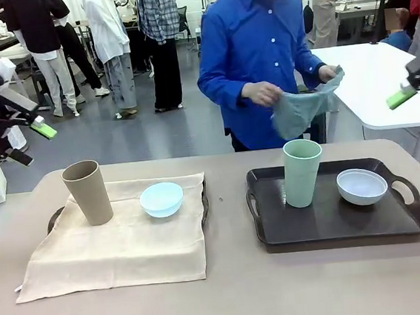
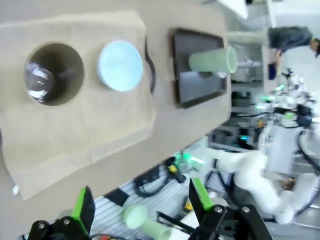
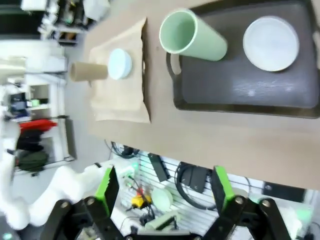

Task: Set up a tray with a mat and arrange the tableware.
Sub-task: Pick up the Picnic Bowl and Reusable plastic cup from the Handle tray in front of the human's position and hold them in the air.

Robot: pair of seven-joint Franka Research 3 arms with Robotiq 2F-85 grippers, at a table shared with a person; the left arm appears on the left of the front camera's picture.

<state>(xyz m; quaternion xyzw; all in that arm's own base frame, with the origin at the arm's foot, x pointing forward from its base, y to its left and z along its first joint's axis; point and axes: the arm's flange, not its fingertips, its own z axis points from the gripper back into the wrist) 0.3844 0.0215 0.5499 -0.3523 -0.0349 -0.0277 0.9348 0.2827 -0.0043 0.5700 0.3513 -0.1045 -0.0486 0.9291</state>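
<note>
- The tan tumbler (image 1: 87, 191) and the light blue bowl (image 1: 162, 198) stand side by side on a beige mat (image 1: 122, 248) draped over the left tray (image 1: 204, 203).
- The mint green tumbler (image 1: 303, 172) and the white bowl (image 1: 361, 185) stand apart on the bare dark tray (image 1: 328, 220), at the right of the desk (image 1: 237, 289).
- Across the desk, a person holds a grey-green cloth (image 1: 299, 112) in both hands, above the dark tray.
- The tumblers look light, stiff and smooth. They are tall and narrow, so probably easy to tip, and a hold across the upper wall near the rim seems best.
- The bowls look rigid, shallow and possibly breakable. A pinch over the rim, one finger inside and one outside, seems the likely hold.
- The mat is soft and limp. It will likely sag and drag, so it wants taking by an edge or corner.
- The left hand (image 2: 141, 200) hangs high above the near edge of the desk, its fingers spread wide, holding and touching nothing.
- The right hand (image 3: 165, 184) also hangs clear of the desk, gaping wide and empty.
</note>
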